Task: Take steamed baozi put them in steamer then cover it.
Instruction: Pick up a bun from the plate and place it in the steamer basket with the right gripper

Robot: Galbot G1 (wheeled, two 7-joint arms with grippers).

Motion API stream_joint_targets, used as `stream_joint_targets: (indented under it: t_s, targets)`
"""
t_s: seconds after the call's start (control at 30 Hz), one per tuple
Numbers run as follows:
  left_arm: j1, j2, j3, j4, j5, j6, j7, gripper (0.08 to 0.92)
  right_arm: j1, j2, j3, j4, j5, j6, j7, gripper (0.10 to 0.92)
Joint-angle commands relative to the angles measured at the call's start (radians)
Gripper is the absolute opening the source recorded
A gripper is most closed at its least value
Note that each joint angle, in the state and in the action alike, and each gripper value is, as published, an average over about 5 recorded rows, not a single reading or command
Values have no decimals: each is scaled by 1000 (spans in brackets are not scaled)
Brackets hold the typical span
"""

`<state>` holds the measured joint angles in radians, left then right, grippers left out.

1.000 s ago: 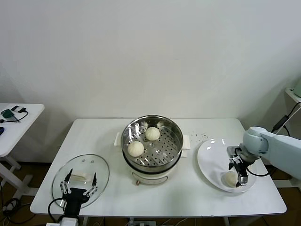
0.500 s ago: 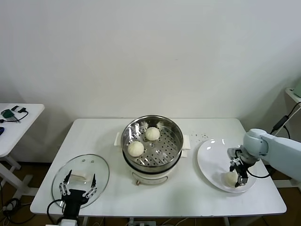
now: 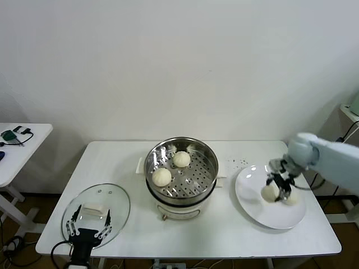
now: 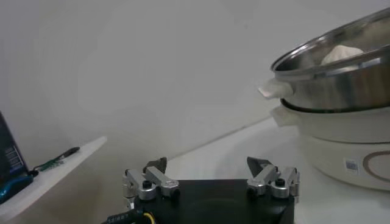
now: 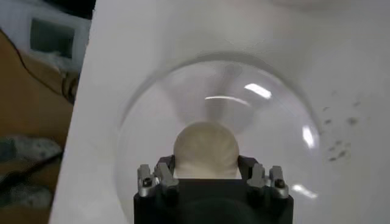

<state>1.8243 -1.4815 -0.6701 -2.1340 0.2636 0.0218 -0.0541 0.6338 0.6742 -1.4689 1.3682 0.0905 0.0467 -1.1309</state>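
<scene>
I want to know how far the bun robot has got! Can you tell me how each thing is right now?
Steamer: uncovered, two baozi inside.
Baozi in steamer and: resting on the perforated tray.
Glass lid: off, lying on the table at the left.
Right gripper: shut on a baozi above the white plate.
White plate: one more baozi on it.
Left gripper: open, empty, by the lid.

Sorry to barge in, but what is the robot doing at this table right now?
It is loading baozi into the steamer. The right gripper is shut on a baozi above the white plate, with another baozi beside it. Two baozi already sit on the steamer's perforated tray. The left gripper waits open near the glass lid, which lies on the table, so the steamer is not yet covered.
</scene>
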Motion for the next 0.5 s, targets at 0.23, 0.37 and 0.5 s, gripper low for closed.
stream_joint_targets:
  t_s: [0.23,0.37,0.5]
  targets:
    - [21,-10,-5,-1,-1,-4,-2,823,348,304,-32,87,-111,424,-49,671]
    - [21,-8,-13,-3,-1,-5,-2,823,292,387,21,115,-142,429,-47,675]
    - [23,-6,-17,2,-7,-8,-3,823,217,481,61,120,-193,430,-44,678]
